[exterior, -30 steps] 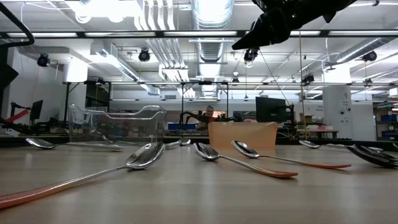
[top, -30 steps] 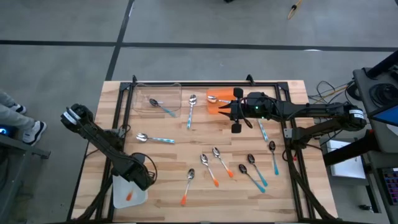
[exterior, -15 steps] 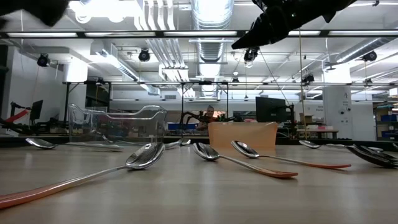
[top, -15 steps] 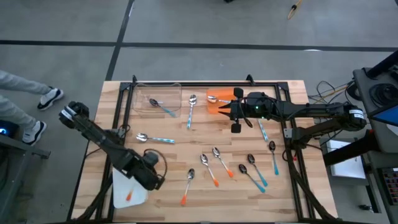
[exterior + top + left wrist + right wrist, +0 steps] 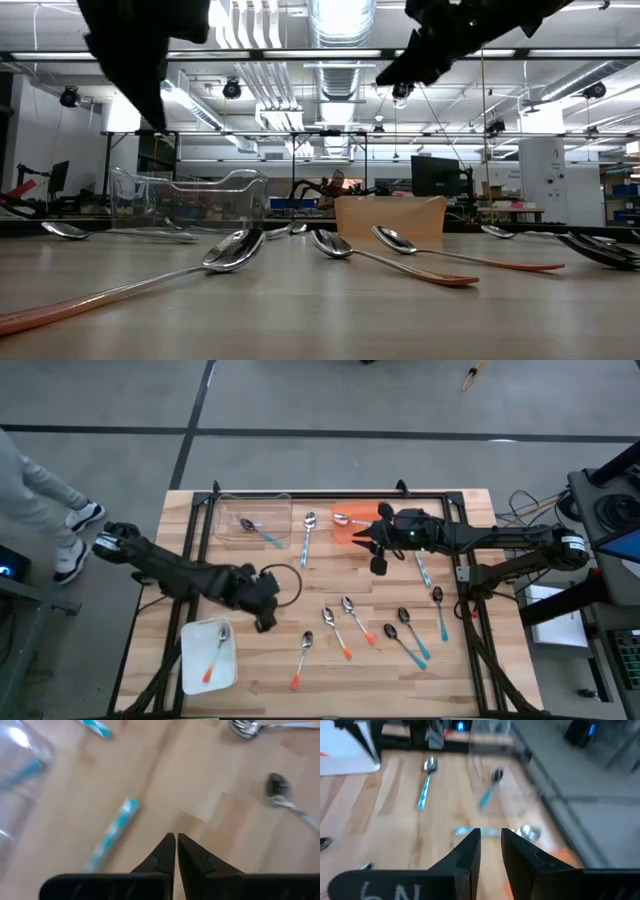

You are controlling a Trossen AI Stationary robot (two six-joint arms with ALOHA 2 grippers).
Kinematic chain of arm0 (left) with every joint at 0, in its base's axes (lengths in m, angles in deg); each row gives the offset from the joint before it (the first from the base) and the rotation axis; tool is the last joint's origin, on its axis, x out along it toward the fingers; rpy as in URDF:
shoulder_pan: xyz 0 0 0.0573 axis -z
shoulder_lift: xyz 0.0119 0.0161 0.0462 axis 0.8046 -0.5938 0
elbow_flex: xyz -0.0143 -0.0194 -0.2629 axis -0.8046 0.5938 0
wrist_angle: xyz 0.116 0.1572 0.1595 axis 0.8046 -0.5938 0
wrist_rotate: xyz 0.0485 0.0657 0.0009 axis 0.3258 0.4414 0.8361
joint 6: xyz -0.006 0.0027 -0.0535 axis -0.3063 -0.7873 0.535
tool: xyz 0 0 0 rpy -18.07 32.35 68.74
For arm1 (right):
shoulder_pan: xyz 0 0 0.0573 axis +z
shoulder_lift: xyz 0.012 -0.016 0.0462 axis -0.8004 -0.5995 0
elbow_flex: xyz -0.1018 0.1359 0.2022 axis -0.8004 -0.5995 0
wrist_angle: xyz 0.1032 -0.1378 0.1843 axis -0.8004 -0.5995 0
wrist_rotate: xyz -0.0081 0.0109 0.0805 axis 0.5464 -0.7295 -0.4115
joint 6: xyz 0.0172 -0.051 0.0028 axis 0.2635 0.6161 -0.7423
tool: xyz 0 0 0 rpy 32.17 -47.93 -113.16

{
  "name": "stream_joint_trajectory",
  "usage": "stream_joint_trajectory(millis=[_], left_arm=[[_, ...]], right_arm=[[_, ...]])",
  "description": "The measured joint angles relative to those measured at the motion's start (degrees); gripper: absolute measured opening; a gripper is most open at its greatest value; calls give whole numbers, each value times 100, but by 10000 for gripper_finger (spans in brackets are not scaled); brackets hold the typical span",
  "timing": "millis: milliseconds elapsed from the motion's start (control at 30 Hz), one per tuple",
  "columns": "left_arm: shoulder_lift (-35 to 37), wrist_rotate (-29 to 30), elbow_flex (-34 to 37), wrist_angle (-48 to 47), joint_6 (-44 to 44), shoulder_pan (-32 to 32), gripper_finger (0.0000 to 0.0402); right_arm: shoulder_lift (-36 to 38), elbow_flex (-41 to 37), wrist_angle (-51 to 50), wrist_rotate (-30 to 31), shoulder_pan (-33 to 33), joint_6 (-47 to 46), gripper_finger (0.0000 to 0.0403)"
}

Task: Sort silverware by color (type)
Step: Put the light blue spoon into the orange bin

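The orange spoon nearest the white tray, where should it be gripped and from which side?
Grip the spoon on its orange handle, coming straight down from above. It lies flat on the table, apart from the other spoons, so the fingers would probably do best closing across the thin handle rather than the wider bowl.

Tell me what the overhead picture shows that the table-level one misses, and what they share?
Only the high view shows the white tray holding an orange-handled spoon, and the teal-handled spoons. Only the low view shows the room behind: ceiling lights, ducts and monitors. Both share the clear container, the orange bin, orange-handled spoons lying on the table, the left gripper, and the right gripper raised near the orange bin.
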Motion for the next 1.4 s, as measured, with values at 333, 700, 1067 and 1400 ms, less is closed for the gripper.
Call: stream_joint_trajectory(millis=[333,700,1067,1400], left_arm=[[284,1710,6,1218,-2718,-501,0],[1282,-363,1109,4005,-5463,-1463,0],[1957,-784,2107,6196,-5754,-2826,0],[2013,-785,1911,6157,-5786,-3491,0]], right_arm=[[0,0,-703,0,0,-2045,68],[0,60,-679,-2,0,-3250,68],[0,285,-1261,-6,-87,-3880,68],[-2,315,-2671,-2,-359,-4874,68]])
